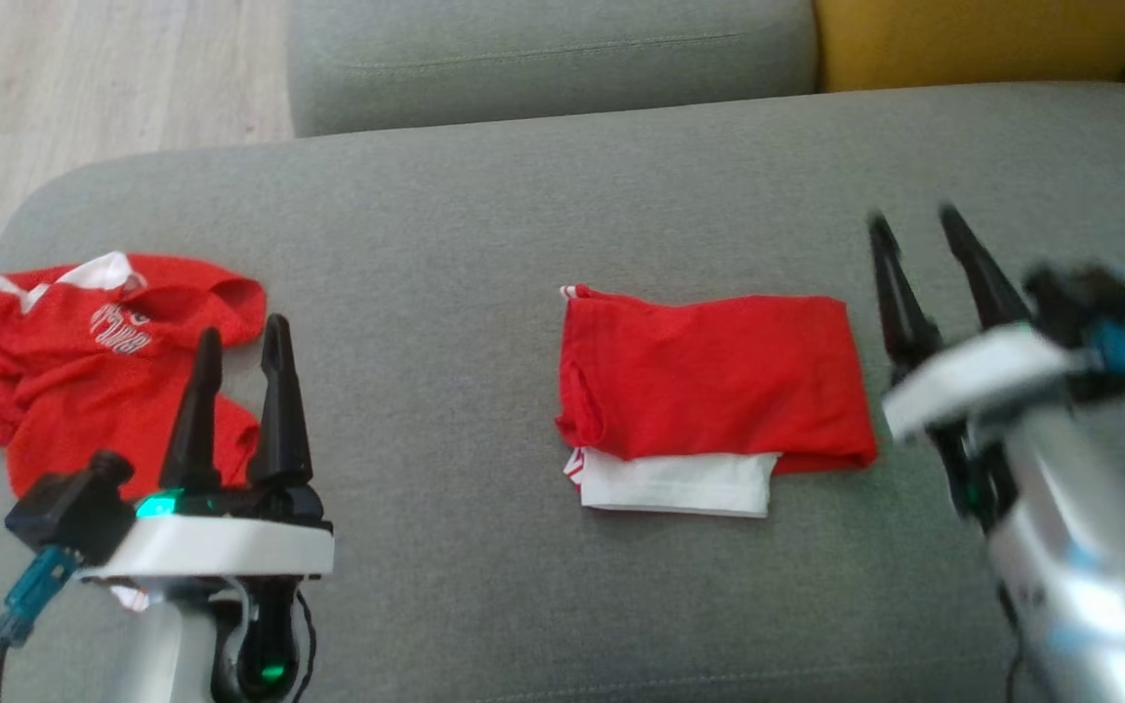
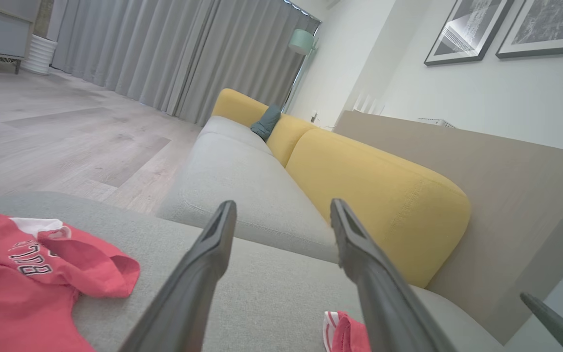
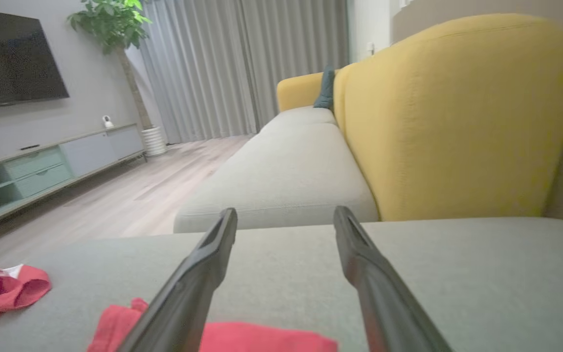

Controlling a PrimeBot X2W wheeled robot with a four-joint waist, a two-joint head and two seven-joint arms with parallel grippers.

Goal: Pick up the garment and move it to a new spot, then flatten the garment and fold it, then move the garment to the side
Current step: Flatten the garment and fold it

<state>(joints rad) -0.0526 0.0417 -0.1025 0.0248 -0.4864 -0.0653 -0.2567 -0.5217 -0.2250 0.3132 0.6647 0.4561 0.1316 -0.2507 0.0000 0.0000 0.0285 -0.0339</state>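
we judge fold done: folded garment (image 1: 714,376) sits mid sofa seat (image 1: 484,215), left fingers (image 1: 279,410) and right fingers (image 1: 980,262) both wide open and empty, next we need a grip on it to shift it aside

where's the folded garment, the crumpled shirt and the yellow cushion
folded garment (image 1: 719,376), head view, red top layer
crumpled shirt (image 1: 84,391), head view, below its lettering
yellow cushion (image 2: 379,195), left wrist view, front face
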